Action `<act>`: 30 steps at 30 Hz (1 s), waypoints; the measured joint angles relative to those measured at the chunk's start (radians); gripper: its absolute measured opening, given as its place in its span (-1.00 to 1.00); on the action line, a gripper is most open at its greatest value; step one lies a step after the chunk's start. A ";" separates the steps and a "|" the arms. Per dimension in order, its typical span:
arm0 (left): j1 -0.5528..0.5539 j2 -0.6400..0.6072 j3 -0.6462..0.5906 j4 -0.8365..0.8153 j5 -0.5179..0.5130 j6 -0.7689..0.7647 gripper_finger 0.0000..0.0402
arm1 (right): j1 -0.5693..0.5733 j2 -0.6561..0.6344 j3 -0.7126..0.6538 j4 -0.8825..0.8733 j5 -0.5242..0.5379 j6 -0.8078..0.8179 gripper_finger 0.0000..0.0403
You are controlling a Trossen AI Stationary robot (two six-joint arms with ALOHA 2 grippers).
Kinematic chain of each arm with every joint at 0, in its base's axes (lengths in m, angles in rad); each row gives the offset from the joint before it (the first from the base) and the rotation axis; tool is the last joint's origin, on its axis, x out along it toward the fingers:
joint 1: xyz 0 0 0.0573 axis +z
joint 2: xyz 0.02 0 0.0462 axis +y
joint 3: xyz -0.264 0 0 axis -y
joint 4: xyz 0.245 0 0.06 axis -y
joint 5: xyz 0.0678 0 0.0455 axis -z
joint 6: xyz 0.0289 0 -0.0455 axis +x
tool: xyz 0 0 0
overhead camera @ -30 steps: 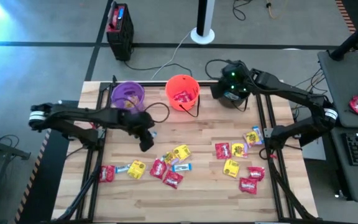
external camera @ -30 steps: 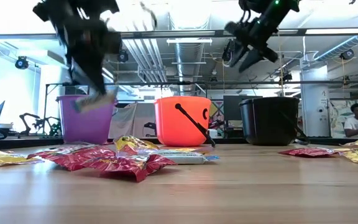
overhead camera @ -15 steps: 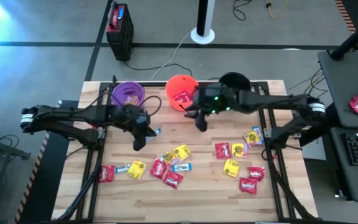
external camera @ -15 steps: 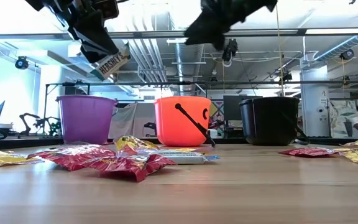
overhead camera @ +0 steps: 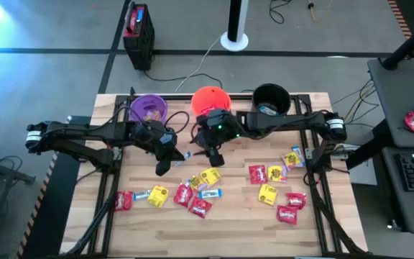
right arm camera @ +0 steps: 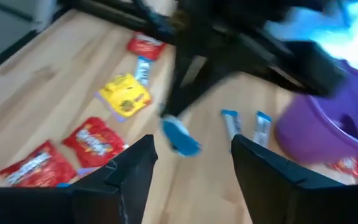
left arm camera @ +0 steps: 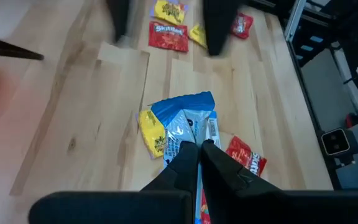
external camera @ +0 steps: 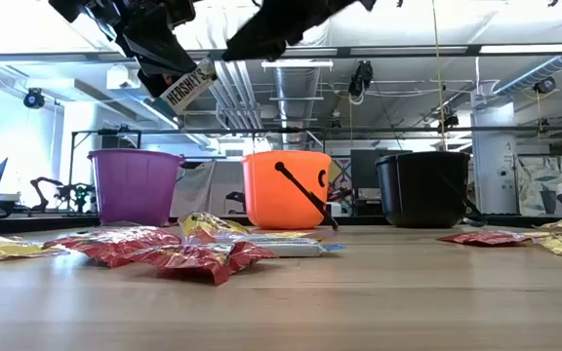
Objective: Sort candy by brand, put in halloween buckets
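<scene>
My left gripper [overhead camera: 172, 154] hangs above the table's middle left, shut on a blue-and-white candy packet [left arm camera: 188, 121] lettered Hershey's [external camera: 188, 86]. My right gripper [overhead camera: 208, 151] reaches across from the right and stands open [right arm camera: 191, 155] close beside it, in front of the orange bucket [overhead camera: 210, 101]; nothing is between its fingers. The purple bucket [overhead camera: 148, 109] and the black bucket [overhead camera: 270, 97] stand on either side of the orange one along the far edge. Red, yellow and blue candy packets [overhead camera: 200, 191] lie flat on the table. My left gripper pinches one end of the blue-and-white packet [left arm camera: 191, 142] between its two fingers, coming at it slanting down from the table's left. The rest of the packet juts out past the fingertips. It is lifted clear of the table, higher than the bucket rims, and tilted.
A second group of packets [overhead camera: 275, 183] lies toward the table's right. The orange bucket's black handle [external camera: 305, 195] hangs down its front. The two arms are close together over the table's middle. Bare wood [overhead camera: 228, 230] lies along the near edge.
My right gripper has swept from over the black bucket toward the table's left, past the orange bucket, rolling as it went, and now stands beside my left gripper. My left gripper has risen and tipped, lifting the packet from purple-bucket rim height to well above it.
</scene>
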 joint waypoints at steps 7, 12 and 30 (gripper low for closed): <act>0.004 0.000 0.000 0.048 -0.001 -0.002 -1.00 | -0.004 0.059 0.060 -0.044 -0.090 -0.012 0.05; 0.004 0.000 0.000 0.091 -0.001 -0.003 -1.00 | -0.007 0.073 0.072 -0.043 -0.123 -0.011 0.00; 0.004 0.002 0.000 0.121 0.012 -0.007 -1.00 | -0.008 0.077 0.073 -0.050 -0.153 -0.009 -0.88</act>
